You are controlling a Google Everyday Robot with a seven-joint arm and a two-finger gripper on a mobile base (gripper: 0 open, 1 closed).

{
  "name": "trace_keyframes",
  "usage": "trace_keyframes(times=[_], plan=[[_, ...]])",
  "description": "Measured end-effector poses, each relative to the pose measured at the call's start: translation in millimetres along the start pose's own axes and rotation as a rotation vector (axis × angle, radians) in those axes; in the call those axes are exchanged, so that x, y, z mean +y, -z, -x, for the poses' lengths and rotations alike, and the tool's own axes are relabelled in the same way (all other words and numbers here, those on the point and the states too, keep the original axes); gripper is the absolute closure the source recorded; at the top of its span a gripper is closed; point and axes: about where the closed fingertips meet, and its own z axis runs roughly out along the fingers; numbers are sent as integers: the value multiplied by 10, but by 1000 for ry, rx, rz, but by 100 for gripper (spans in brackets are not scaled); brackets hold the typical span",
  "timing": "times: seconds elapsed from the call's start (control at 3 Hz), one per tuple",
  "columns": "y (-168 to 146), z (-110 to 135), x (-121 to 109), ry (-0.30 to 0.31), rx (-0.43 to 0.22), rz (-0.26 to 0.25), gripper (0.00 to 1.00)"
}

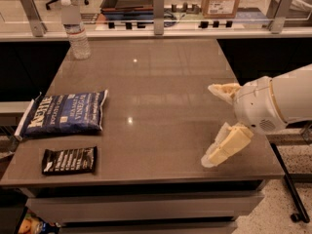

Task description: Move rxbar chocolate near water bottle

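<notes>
The rxbar chocolate, a flat black wrapper with white text, lies at the table's front left corner. The water bottle, clear with a white cap and white label, stands upright at the far left corner. My gripper is open and empty over the table's right side, its two cream fingers spread wide and pointing left. It is far from both the bar and the bottle.
A blue Kettle chip bag lies just behind the bar on the left. The grey table has a glass-and-post barrier along its far edge, with a cardboard box and trays behind it.
</notes>
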Motion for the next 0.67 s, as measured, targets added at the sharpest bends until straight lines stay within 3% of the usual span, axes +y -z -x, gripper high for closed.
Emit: trace_keyframes(times=[0.67], plan=[[-475,122,197,-3,-122,66,0]])
